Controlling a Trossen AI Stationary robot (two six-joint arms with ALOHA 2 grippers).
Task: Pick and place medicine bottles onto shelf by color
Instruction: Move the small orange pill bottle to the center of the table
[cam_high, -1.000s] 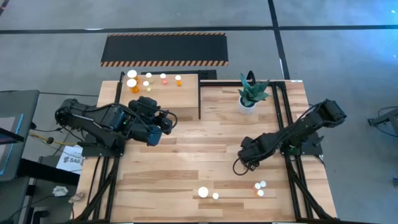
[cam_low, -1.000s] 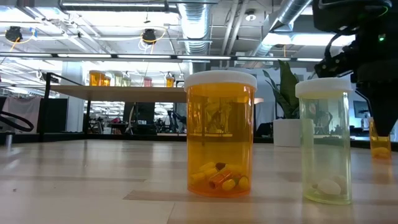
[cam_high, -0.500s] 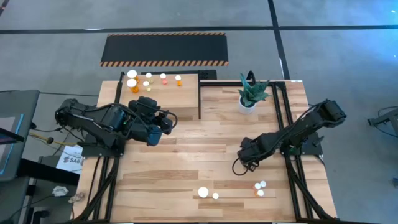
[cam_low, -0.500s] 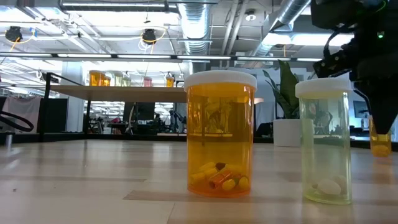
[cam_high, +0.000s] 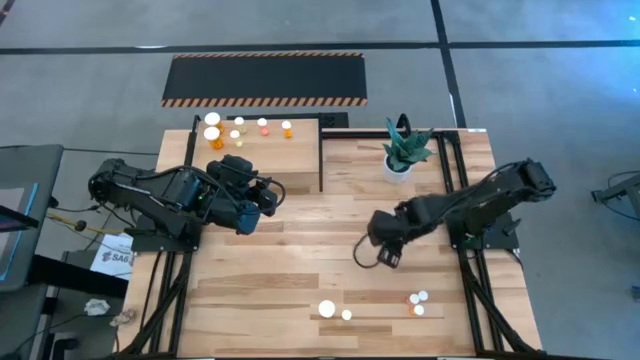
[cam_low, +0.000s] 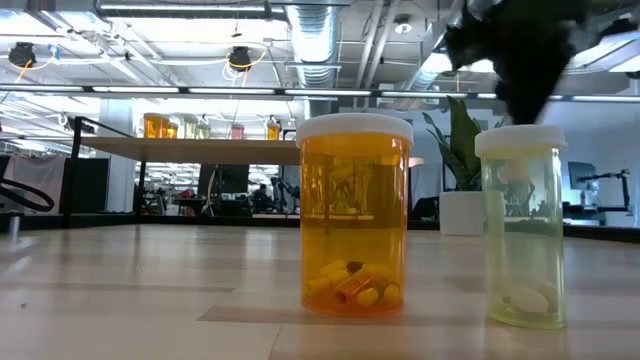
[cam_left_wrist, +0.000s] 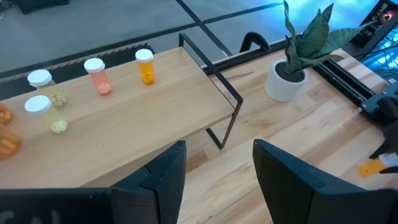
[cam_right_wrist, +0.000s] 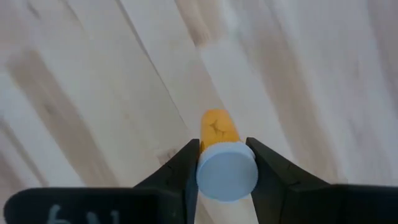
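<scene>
We start with the small orange medicine bottle with a round white cap (cam_right_wrist: 222, 163): it now sits clamped at the cap between the two dark fingers (cam_right_wrist: 185, 168) of the right gripper (cam_high: 385, 250), hanging clear above the wooden table (cam_high: 300, 250). A second ago those fingers stood apart around a bottle near the table's right front; now they are shut on it and the arm has swung toward the table's middle, so we judge the pick done and the carry under way. The light-wood shelf (cam_high: 270, 150) at the back left already holds several white-capped bottles (cam_left_wrist: 93, 74). The left gripper (cam_left_wrist: 217, 168) waits beside that shelf, its fingers apart and empty. Five bottles (cam_high: 327, 309) remain at the front edge.
</scene>
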